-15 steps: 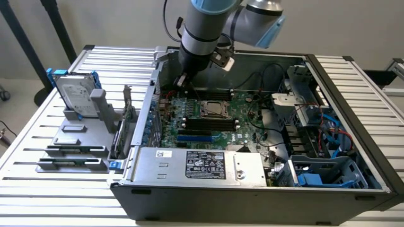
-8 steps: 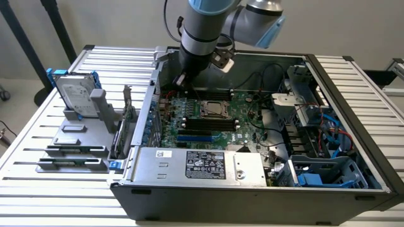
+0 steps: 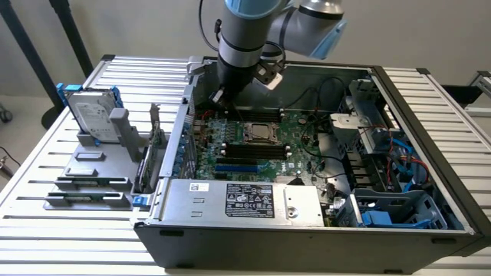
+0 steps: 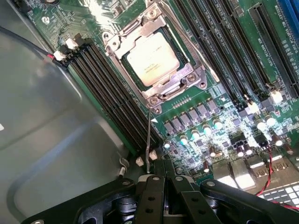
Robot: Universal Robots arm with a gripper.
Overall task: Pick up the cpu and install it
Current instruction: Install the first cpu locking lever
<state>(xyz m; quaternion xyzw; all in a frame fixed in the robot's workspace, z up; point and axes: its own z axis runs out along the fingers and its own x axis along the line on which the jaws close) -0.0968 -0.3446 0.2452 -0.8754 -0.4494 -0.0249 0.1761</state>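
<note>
Claw (image 4: 158,179) shut, black fingers (image 4: 150,200) pressed together with no gap between them, hanging low over the motherboard (image 4: 191,100) inside the open case (image 3: 307,247). Cpu (image 4: 153,58) seated flat in its socket (image 4: 187,77) near the board's middle, dull silver top facing up, metal frame lying round its rim, clearly apart from the claw. Thin metal rod (image 4: 148,135) running from the socket's nearest corner straight toward the fingertips and ending right at them; touching or gripped, cannot tell. Black memory slots (image 4: 112,93) in long rows on both sides of the socket, the nearer rows passing just beside the rod. Row of small capacitors (image 4: 196,135) between socket and claw, catching bright light. From the exterior view, arm (image 3: 245,34) reaching down from above into the case's far corner toward that view's left, wrist just over the board's far edge, with the chip a little nearer the camera than the claw. Power supply (image 3: 245,198) lying along the case's near side, labelled face up. Outside the case, on the exterior view's left, hard drive (image 3: 92,118) in a blue frame, standing upright on a grey stand (image 3: 84,172), well apart from the claw. All of it resting on a pale slatted table (image 3: 46,230).
</note>
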